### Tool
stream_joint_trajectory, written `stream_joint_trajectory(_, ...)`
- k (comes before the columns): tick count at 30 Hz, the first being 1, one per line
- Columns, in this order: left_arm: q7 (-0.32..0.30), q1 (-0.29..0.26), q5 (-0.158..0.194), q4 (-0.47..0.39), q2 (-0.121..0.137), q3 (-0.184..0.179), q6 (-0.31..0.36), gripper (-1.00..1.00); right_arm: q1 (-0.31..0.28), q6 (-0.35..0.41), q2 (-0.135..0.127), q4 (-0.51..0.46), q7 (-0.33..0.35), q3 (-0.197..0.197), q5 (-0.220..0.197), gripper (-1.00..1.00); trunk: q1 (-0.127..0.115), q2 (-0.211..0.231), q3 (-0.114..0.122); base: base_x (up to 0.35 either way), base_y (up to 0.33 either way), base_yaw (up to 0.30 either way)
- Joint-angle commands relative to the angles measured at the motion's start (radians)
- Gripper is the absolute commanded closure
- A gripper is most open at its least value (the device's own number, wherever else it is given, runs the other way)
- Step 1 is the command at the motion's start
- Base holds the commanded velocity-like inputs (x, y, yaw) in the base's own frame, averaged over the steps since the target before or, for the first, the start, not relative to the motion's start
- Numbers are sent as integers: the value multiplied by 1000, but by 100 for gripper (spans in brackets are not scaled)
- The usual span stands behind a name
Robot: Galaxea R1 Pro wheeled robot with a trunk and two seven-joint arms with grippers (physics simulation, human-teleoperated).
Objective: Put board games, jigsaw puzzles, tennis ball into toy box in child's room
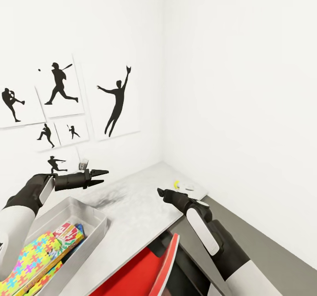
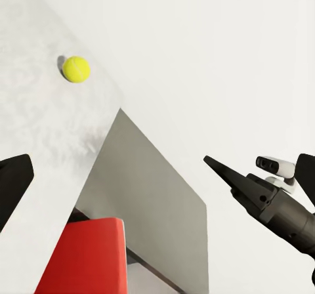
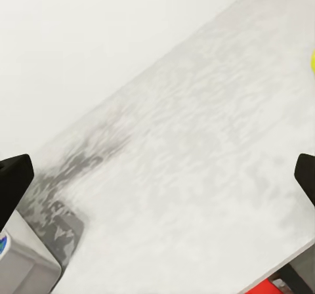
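The tennis ball (image 2: 76,69) lay alone on the white desk (image 1: 145,199), close to the desk's far right corner and near its right edge; in the head view only a sliver of its yellow showed past the right gripper (image 1: 164,193). It looked light, round and free to roll (a nudge from one finger would likely send it toward the edge), so the safest hold would be across its middle, fingers either side, closing gently on the slightly yielding felt.

The right gripper hovered above the desk just short of the ball, its jaws apart and holding nothing; in its wrist view the ball's yellow edge (image 3: 313,60) sat at the frame's border. The left gripper (image 1: 100,177) hung over the desk beyond the toy box (image 1: 94,214), jaws spread wide and empty.

The toy box stood at the desk's near left end. Inside it lay a jigsaw puzzle (image 1: 31,261) in bright interlocking colours and, beside it, a board game (image 1: 68,235) with a red and yellow cover. I could not tell how many more toys lay under them.

Below the desk's front edge a red chair (image 1: 145,269) was tucked in, and baseball-player silhouettes (image 1: 116,102) hung on the wall behind the desk. The ball seemed to be what remained to be collected.
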Motion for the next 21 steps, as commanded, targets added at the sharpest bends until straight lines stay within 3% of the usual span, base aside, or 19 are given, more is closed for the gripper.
stream_joint_trajectory(1,-1,0,2,0,0,1,6,-100,-1,1,0,-1,-10,1,-10,-100,0,-1,0,0,6,0)
stream_joint_trajectory(21,-1,0,2,0,0,0,6,-100,-1,1,0,-1,-10,1,-10,-100,0,-1,0,34,6,0)
